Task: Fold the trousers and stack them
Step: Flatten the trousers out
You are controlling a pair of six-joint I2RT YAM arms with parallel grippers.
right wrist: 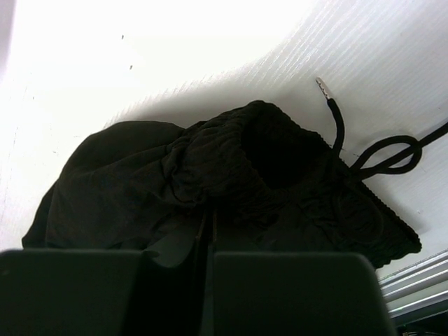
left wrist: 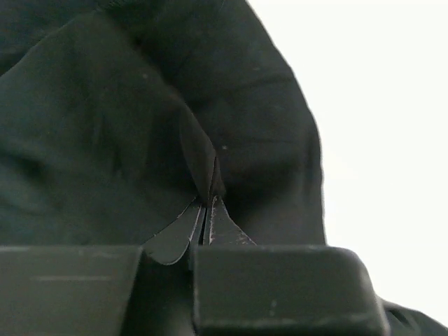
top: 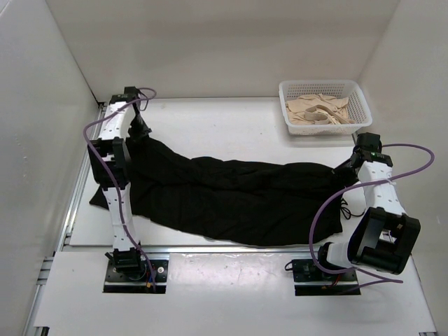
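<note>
The left gripper (left wrist: 208, 203) is pinched shut on a fold of the trousers (top: 238, 196) near the far-left corner of the table (top: 231, 119). The right gripper (right wrist: 208, 218), closed, apparently grips the waistband (right wrist: 280, 154) at the right edge. 0 folds done yet.

The left arm (top: 115, 189) and the right arm (top: 383, 203) are built of white links joined by blocky black joint housings. Each is bolted to a black plate: the left base plate (top: 136, 275) sits at seven o'clock in the overhead view, the right base plate (top: 323, 274) at five o'clock, with small coloured wires at both. The left purple cable (top: 94, 150) loops along its arm, and the right purple cable (top: 323, 210) arcs wide beside its arm. The left gripper (left wrist: 208, 204) has thin matte-black fingers (left wrist: 175, 238) on a boxy black body. The right gripper (right wrist: 208, 218) looks alike.
</note>
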